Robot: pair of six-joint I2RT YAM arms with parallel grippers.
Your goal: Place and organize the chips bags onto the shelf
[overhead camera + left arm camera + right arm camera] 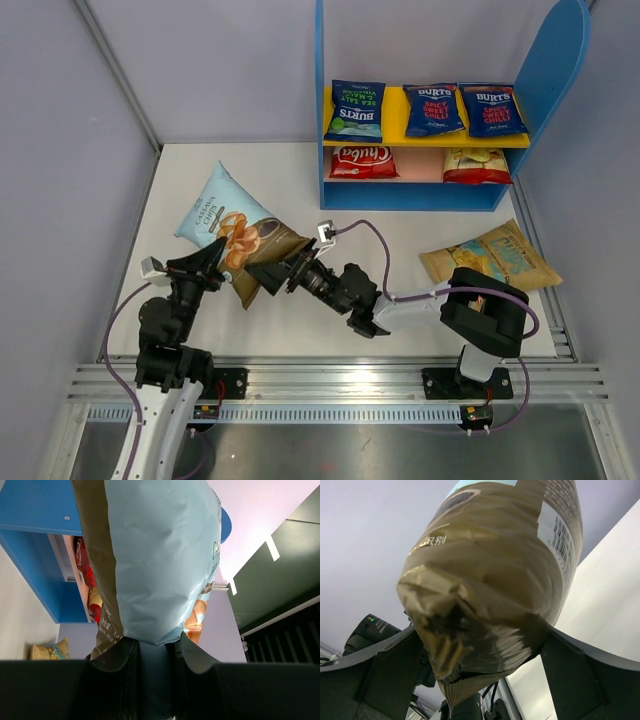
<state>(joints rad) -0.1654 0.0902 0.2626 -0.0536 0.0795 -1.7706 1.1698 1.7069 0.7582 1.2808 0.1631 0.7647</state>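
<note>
Chips bags (434, 108), small, glossy, seven in all. Three dark blue Burts bags (355, 110) (434, 108) (492, 108) on yellow upper board (398, 125). Two red-white bags (362, 160) (477, 165) on pink middle board (420, 167) of blue-sided wooden shelf (560, 60). One tan-gold bag (490, 255) flat on white table (280, 170). One light blue-brown cassava bag (225, 225) between both grippers. Left gripper (152, 650) pinches its edge, seen from the left wrist and from above. Right gripper (480, 645) jaws spread wide astride its brown end; barcode shows only there.

White table (300, 330), shelf (322, 100) at far edge.
1 tan-gold bag (490, 255) lies at table right; yellow board (397, 125) carries 3 Burts bags (434, 108), pink board (425, 165) 2 red-white bags (363, 161).
</note>
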